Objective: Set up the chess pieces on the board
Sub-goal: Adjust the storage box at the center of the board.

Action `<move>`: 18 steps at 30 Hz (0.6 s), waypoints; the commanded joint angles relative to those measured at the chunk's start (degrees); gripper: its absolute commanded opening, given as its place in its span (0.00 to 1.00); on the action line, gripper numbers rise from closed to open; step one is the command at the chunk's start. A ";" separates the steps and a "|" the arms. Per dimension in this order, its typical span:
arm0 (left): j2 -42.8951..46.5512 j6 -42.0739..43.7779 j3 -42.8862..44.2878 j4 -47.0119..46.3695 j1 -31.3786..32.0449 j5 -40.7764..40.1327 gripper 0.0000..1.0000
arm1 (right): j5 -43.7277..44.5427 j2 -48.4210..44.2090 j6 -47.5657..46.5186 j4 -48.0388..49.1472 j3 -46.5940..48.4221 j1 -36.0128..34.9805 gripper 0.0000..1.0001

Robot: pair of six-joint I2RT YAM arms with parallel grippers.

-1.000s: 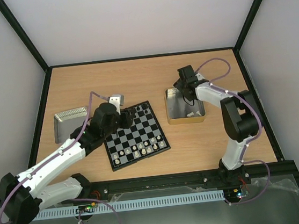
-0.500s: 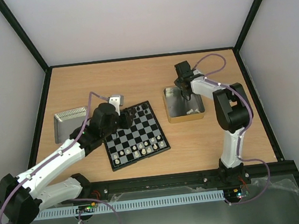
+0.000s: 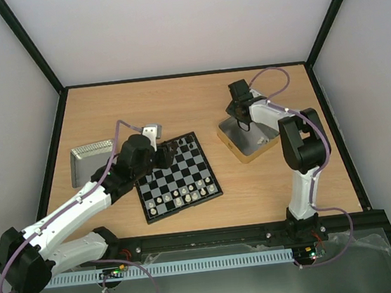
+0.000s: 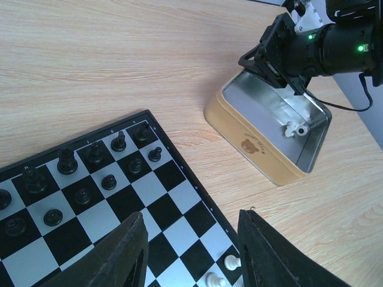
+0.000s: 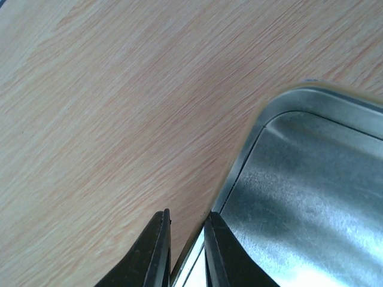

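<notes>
The board (image 3: 184, 172) lies at the table's centre-left. Black chess pieces (image 3: 174, 147) fill its far rows and white chess pieces (image 3: 180, 196) its near rows. My left gripper (image 3: 164, 153) hovers over the board's far edge, open and empty (image 4: 191, 214); below it show black pieces (image 4: 67, 161) and two white pieces (image 4: 230, 261). My right gripper (image 3: 240, 113) grips the far-left wall of the gold-rimmed tray (image 3: 255, 143), one finger inside and one outside (image 5: 188, 213). The tray (image 4: 263, 143) is turned, and a white piece (image 4: 295, 127) lies in it.
A silver metal tray (image 3: 83, 156) sits at the left, behind my left arm. The white camera mount on my left wrist shows just beyond the board's far-left corner. Black frame posts and white walls enclose the table.
My right gripper has closed on the gold-rimmed tray's wall, and the tray has swung out of square. The left arm has held still.
</notes>
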State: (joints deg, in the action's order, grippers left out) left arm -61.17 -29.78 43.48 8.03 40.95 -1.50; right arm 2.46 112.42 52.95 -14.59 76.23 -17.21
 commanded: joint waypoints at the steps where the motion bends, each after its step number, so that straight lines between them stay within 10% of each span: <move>1: 0.44 0.34 -0.49 -0.96 -0.43 0.03 0.43 | -2.55 -2.80 -9.54 -5.16 -2.54 0.24 0.13; 18: -0.18 0.57 0.02 -0.92 -0.61 0.38 0.43 | -20.35 -13.21 -30.39 -9.86 -12.11 -8.62 0.08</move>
State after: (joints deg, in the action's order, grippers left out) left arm -61.21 -29.78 43.48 8.03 40.80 -1.48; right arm -14.66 102.15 28.60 -19.59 65.82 -23.55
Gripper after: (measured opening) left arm 0.434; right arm 0.081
